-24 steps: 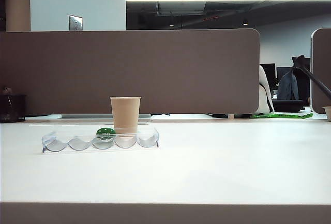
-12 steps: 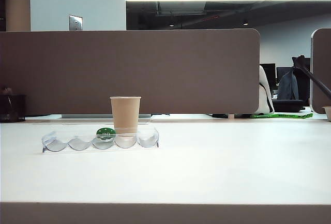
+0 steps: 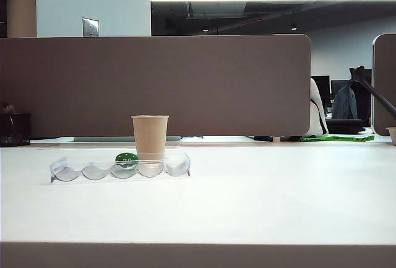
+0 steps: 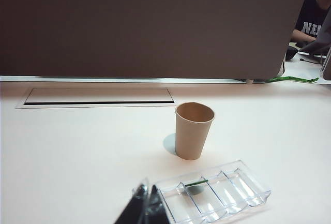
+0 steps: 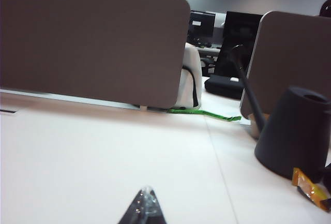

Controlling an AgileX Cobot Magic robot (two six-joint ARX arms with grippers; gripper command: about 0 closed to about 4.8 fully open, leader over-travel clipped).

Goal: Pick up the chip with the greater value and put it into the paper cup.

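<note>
Exterior view: paper cup (image 3: 150, 137) stands upright left of centre on the white table (image 3: 260, 200), directly behind the clear wavy tray (image 3: 120, 169). Green chip (image 3: 127, 159) stands on edge in a middle slot of the tray, just left of the cup. Blue 50 chip not visible in any view; the cup's inside is not visible. No arm in the exterior frame. Wide bare tabletop across the centre, right and foreground, up to the near table edge at frame bottom; brown partition (image 3: 154, 85) closes the back edge.

Left wrist view: left gripper (image 4: 144, 209) tips meet in a narrow point, nothing between them, low at bottom centre, just beside the tray's near corner; cup (image 4: 193, 130) well apart beyond the tray.

Right wrist view: right gripper (image 5: 144, 207) closed to a point, empty, over bare table, black cone-shaped base (image 5: 295, 133) off at right edge
</note>
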